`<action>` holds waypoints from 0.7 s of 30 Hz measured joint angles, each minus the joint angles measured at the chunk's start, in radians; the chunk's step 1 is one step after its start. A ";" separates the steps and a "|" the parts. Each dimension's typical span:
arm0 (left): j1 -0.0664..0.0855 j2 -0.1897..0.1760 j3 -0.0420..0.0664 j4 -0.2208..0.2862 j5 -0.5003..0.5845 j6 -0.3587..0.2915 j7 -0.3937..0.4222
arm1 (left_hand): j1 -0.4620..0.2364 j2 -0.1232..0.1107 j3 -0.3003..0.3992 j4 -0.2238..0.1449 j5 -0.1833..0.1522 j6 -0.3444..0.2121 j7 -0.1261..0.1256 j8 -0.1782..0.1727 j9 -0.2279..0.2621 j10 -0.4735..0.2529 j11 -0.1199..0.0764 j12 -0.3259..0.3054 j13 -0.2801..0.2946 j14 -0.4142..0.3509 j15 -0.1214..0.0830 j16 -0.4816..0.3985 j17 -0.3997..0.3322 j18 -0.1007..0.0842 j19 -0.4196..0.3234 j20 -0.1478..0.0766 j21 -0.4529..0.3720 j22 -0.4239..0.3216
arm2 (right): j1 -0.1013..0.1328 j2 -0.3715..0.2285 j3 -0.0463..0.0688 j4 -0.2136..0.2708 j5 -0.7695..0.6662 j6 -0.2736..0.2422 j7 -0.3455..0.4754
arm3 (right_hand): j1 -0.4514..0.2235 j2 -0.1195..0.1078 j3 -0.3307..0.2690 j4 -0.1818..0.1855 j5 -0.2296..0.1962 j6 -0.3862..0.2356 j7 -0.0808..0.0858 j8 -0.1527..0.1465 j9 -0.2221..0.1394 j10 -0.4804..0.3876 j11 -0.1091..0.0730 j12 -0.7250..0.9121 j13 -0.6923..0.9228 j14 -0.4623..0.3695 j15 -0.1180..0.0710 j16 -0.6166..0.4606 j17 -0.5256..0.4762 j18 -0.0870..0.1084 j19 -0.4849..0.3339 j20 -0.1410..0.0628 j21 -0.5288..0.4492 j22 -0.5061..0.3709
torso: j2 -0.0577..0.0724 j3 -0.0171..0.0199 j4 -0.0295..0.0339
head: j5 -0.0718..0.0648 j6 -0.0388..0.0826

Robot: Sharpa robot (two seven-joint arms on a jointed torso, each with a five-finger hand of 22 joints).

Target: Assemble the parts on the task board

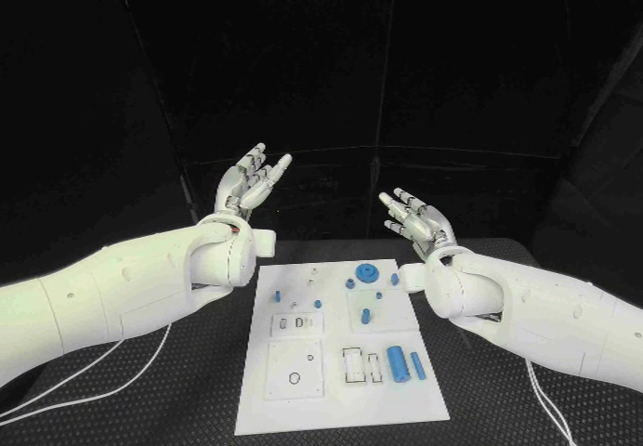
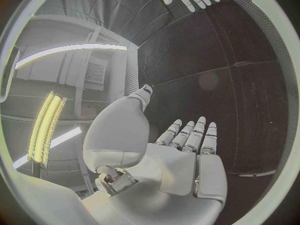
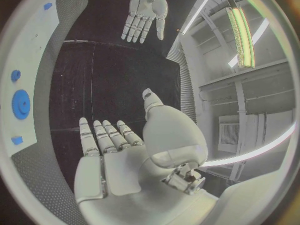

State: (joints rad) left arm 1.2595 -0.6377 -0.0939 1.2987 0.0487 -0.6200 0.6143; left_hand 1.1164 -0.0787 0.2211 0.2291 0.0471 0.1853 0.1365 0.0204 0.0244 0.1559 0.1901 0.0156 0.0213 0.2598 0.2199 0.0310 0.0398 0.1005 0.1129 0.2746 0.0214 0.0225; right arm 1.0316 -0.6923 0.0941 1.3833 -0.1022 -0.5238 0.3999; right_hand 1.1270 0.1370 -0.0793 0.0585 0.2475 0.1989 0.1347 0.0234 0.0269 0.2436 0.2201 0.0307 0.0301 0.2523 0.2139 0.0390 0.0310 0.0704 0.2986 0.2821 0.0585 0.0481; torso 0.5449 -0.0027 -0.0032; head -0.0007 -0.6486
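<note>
Black table (image 1: 161, 390) and dark walls sit behind everything. Low in the middle of the head view lies the task board (image 1: 342, 413), with small blue parts (image 1: 397, 362) on it. Left hand (image 1: 252, 181) and right hand (image 1: 414, 218) are up high, fingers spread, holding nothing. I think no step has begun; next, one hand must reach down for a part. Board slots look mostly bare, maybe.

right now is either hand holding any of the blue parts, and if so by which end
Nothing is held. The left hand and right hand are both raised above the table with fingers apart; the blue parts lie on the task board.
</note>
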 measured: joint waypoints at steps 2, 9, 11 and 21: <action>0.005 0.004 -0.003 -0.008 0.003 0.014 0.011 | 0.034 -0.002 0.009 0.009 0.000 0.010 -0.001 0.000 0.001 0.004 0.011 0.001 0.001 0.014 0.005 0.004 0.002 0.016 0.002 0.010 0.000 0.002 | -0.002 0.008 0.008 -0.016 -0.019 0.038 -0.017 | 0.032 0.000 0.003 -0.014 0.000 0.034 0.002 0.009 0.004 0.046 0.009 0.008 0.004 0.063 0.006 0.014 0.006 0.005 0.059 0.002 0.020 0.010 | 0.000 0.0000 -0.0001 | 0.000 0.000; 0.006 0.006 -0.005 -0.013 0.013 0.049 0.038 | 0.055 0.012 0.011 0.011 0.000 0.023 0.001 0.004 0.003 0.031 0.038 0.009 0.005 0.062 0.017 0.015 0.011 0.016 0.009 0.017 0.007 0.004 | -0.005 0.029 0.028 -0.061 -0.084 0.171 -0.073 | 0.165 0.002 0.037 -0.095 -0.009 0.318 0.023 0.071 0.033 0.382 0.009 0.074 0.027 0.403 -0.009 0.086 0.026 0.063 0.303 0.004 0.116 0.048 | 0.000 -0.0001 -0.0002 | 0.000 0.000; 0.006 -0.002 -0.004 -0.008 0.014 0.059 0.041 | 0.060 0.017 0.015 0.007 0.000 0.038 0.001 0.007 0.005 0.047 0.049 0.011 0.007 0.095 0.021 0.024 0.017 0.016 0.016 0.021 0.015 0.008 | -0.006 0.031 0.029 -0.065 -0.096 0.197 -0.085 | 0.194 0.002 0.050 -0.119 -0.012 0.400 0.032 0.086 0.038 0.461 0.001 0.086 0.029 0.480 -0.020 0.100 0.029 0.070 0.355 0.002 0.137 0.055 | 0.000 -0.0001 -0.0005 | 0.001 -0.001; 0.003 -0.116 -0.005 0.069 0.019 0.145 0.043 | 0.091 0.048 0.010 -0.048 0.000 0.255 0.016 0.051 0.027 0.294 0.079 0.043 0.025 0.424 0.024 0.109 0.060 0.016 0.315 0.018 0.150 0.074 | 0.018 0.019 0.030 -0.112 -0.619 0.153 -0.098 | 0.252 -0.021 0.126 -0.208 -0.029 0.654 0.079 0.100 0.040 0.728 -0.042 0.096 0.031 0.781 -0.082 0.139 0.041 0.101 0.554 -0.045 0.243 0.088 | 0.024 0.0031 -0.0049 | 0.014 -0.017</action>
State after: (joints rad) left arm 1.2629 -0.7537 -0.0993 1.3677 0.0678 -0.4752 0.6573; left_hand 1.2075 -0.0312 0.2316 0.1816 0.0471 0.4398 0.1529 0.0713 0.0517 0.4502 0.2688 0.0584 0.0461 0.6840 0.2439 0.1396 0.0996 0.1168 0.4281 0.2924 0.1715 0.0961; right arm 1.0494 -0.6736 0.1243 1.2710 -0.7214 -0.3712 0.3018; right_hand 1.3794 0.1160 0.0467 -0.1499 0.2187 0.8525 0.2132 0.1239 0.0672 0.9718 0.1784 0.1268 0.0609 1.0336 0.1316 0.1779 0.0717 0.1716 0.8526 0.2368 0.3013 0.1360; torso 0.5685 0.0004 -0.0081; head 0.0134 -0.6656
